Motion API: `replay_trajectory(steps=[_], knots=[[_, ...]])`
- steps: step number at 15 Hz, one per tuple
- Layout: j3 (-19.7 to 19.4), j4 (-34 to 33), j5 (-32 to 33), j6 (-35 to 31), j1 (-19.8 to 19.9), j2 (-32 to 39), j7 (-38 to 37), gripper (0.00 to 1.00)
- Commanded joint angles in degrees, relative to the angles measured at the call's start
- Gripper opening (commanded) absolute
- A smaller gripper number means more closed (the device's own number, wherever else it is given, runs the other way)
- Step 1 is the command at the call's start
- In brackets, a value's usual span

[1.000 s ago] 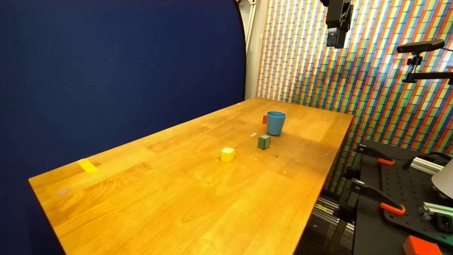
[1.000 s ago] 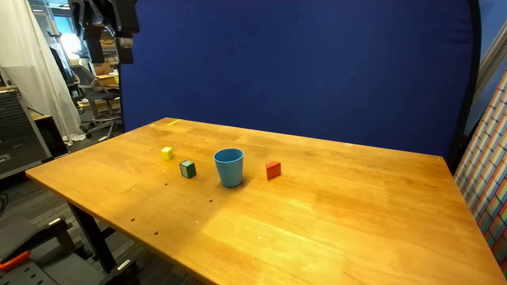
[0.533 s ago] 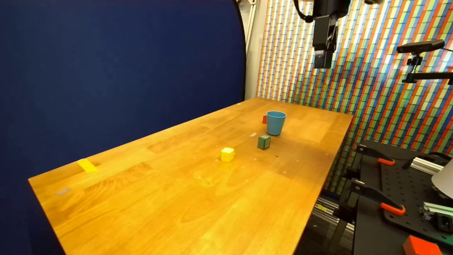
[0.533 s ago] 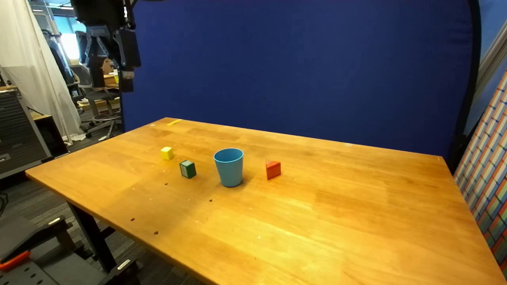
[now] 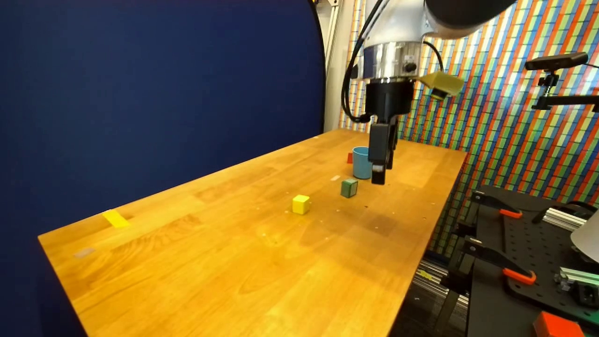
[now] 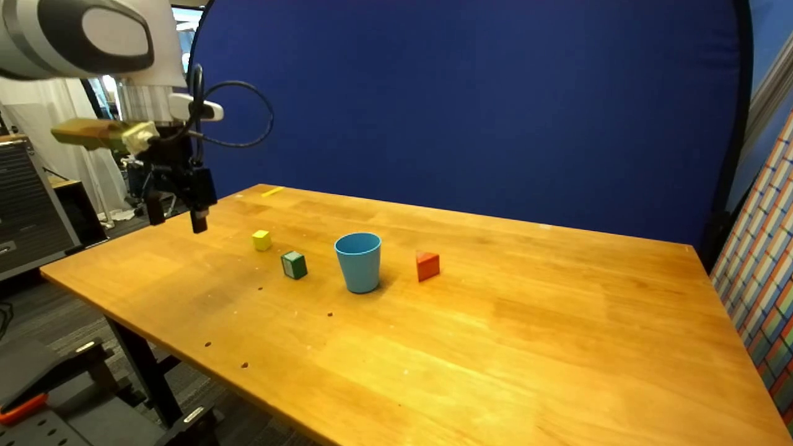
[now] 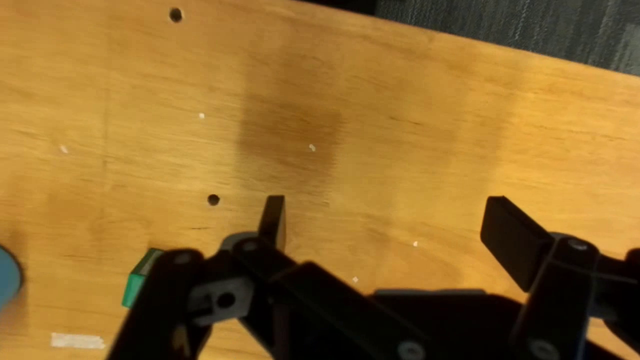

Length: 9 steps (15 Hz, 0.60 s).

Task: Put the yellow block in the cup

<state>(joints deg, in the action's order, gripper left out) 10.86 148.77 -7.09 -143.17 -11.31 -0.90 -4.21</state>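
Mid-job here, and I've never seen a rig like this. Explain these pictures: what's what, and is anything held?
The machine is one robot arm with a two-fingered tool at its end. Two pictures come from cameras standing apart from it; the third looks down from its wrist past the dark fingers. On the table are a cup, a yellow block, a green block, a red block and a strip of yellow tape. Nothing is held: the tool hangs open above the table, and the yellow block sits outside the cup.
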Motion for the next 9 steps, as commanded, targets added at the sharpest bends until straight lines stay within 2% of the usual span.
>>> replay_trajectory(steps=[1, 5, 9], knots=[[0.3, -3.2, 11.2, -11.6, -0.9, 11.1, -9.2, 1.0], [-5.6, -10.1, 23.3, -16.5, -5.6, 20.7, -17.6, 1.0], [-9.6, -19.4, 24.5, -16.0, -9.6, 29.0, -17.4, 1.0]])
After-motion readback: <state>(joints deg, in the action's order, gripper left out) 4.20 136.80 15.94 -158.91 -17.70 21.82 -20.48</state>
